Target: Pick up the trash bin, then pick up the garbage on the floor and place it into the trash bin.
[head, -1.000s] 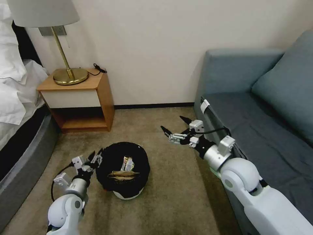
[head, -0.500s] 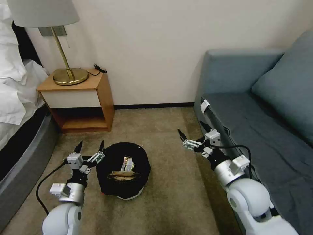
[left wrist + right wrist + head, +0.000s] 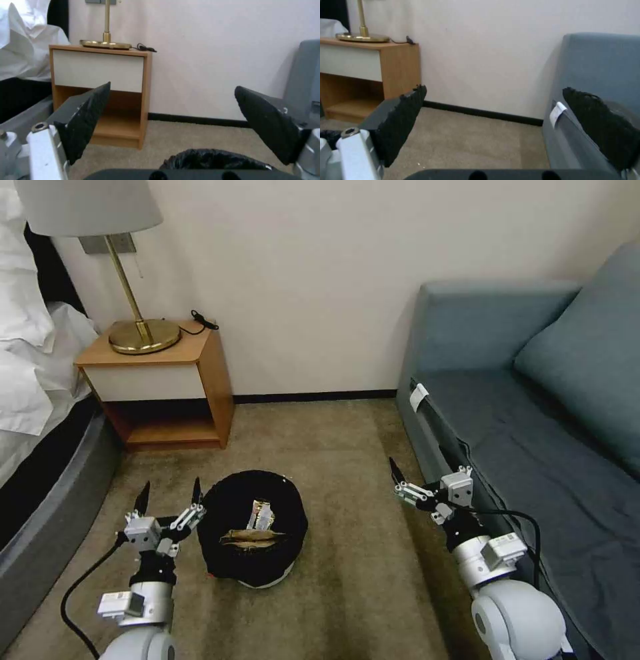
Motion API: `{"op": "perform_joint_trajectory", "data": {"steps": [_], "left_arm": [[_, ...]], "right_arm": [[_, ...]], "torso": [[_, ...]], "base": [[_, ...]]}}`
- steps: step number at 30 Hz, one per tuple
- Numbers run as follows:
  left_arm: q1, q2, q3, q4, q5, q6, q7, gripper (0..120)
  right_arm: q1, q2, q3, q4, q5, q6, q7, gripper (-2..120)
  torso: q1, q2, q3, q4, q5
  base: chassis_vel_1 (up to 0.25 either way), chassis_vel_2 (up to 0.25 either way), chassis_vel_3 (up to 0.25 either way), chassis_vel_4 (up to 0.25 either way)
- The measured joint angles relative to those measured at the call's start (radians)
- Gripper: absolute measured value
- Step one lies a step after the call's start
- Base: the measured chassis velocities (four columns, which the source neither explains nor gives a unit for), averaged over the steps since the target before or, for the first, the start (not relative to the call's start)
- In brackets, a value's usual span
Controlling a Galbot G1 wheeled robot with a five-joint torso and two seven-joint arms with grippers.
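Observation:
The trash bin point(image 3: 220, 527), lined with a crinkly black bag over a white base, stands on the carpet. Garbage lies inside it: a long gold-brown wrapper point(image 3: 252, 537) and a smaller printed wrapper point(image 3: 261, 513). My left gripper point(image 3: 170, 490) is open just left of the bin, apart from its rim, with nothing between its fingers. The left wrist view shows that same left gripper point(image 3: 172, 86) open above the bin's bag point(image 3: 213, 158). My right gripper point(image 3: 420, 473) hangs open and empty beside the sofa front, right of the bin. The right gripper point(image 3: 494, 88) faces the wall.
A grey-blue sofa point(image 3: 533, 413) fills the right side. A wooden nightstand point(image 3: 160, 387) with a brass lamp point(image 3: 143, 335) stands at the back left, and a bed point(image 3: 33, 380) lies along the left edge. Open carpet point(image 3: 347, 553) lies between the bin and the sofa.
My left gripper came off the bin's rim, opened and drew back toward me. My right arm pulled back along the sofa front, staying open.

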State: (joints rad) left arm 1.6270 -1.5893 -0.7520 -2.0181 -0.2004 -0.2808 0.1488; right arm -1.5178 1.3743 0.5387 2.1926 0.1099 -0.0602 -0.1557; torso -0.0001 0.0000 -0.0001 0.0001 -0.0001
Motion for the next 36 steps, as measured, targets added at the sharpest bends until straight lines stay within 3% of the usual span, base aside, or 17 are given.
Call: {"op": "perform_joint_trajectory", "data": {"steps": [6, 24, 36], "left_arm": [[0.02, 0.008, 0.026, 0.0, -0.023, -0.025, -0.007, 100], [0.028, 0.063, 0.027, -0.006, -0.087, -0.027, 0.025, 100], [0.036, 0.07, 0.032, -0.009, -0.095, -0.024, 0.022, 100]], "right_arm": [[-0.015, 0.021, 0.002, 0.0, -0.019, 0.005, 0.0, 100], [-0.06, 0.067, 0.011, 0.006, -0.078, 0.046, -0.029, 100], [-0.083, 0.081, 0.018, 0.011, -0.105, 0.072, -0.039, 100]], "torso": [[0.0, 0.0, 0.0, -0.0001, 0.0], [0.0, 0.0, 0.0, 0.0, 0.0], [0.0, 0.0, 0.0, -0.0001, 0.0001]], "base": [[0.0, 0.0, 0.0, 0.0], [0.0, 0.0, 0.0, 0.0], [0.0, 0.0, 0.0, 0.0]]}}
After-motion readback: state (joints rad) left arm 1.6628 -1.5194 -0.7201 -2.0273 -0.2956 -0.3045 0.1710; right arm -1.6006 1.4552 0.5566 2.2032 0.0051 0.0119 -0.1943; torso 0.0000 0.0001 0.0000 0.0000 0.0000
